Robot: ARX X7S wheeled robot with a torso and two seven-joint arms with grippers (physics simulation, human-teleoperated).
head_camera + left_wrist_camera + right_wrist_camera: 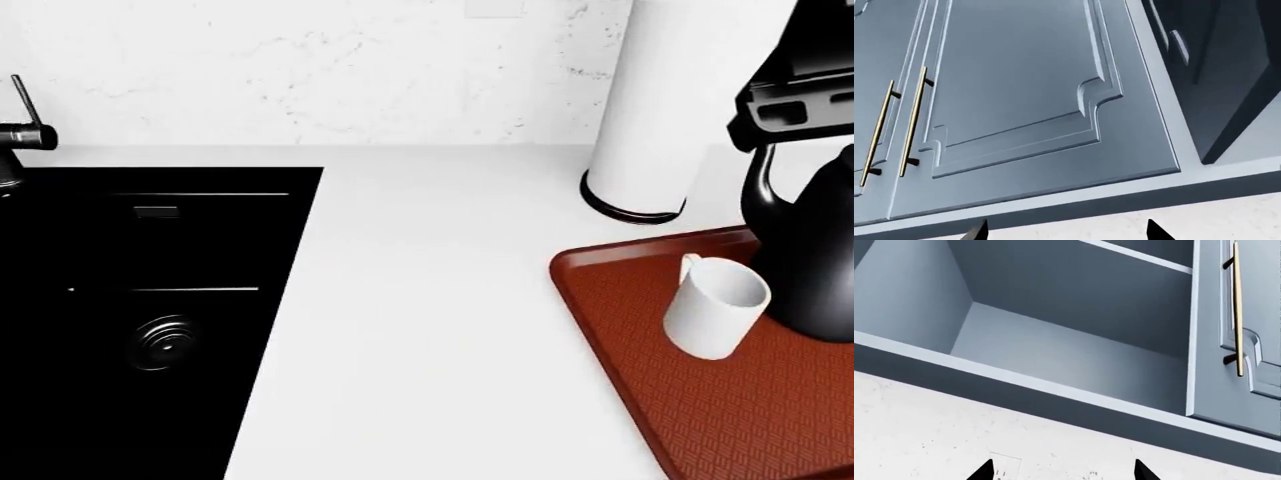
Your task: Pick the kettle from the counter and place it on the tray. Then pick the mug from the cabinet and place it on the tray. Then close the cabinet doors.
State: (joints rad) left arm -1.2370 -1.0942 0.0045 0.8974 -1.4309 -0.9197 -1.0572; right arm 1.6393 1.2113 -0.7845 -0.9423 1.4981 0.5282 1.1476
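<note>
A white counter (pixel 427 300) runs under a white marbled wall, with a black sink (pixel 134 320) set into its left part. At the right edge of the counter lies the red tray (pixel 627 330). On the tray stands the black kettle (pixel 807 260), and just beside it, toward the left, the white mug (pixel 714 305), which is tilted with its opening turned up and to the right. Whether the mug touches the kettle, I cannot tell. Behind the tray, near the back edge, a wide white cylinder (pixel 661 110) stands on the counter. A dark part of an arm (pixel 794 95) shows above the kettle.

The left tool (pixel 1066 231) points up at closed grey-blue cabinet doors (pixel 1021 100) with brass handles (pixel 913 122). Its two black tips are well apart, and nothing is between them.

The right tool (pixel 1064 471) points at the open cabinet (pixel 1054 335), whose shelf is seen from below; a door (pixel 1237 340) with a brass handle stands at one side. The tips of this tool are also apart, and they hold nothing and touch nothing.
</note>
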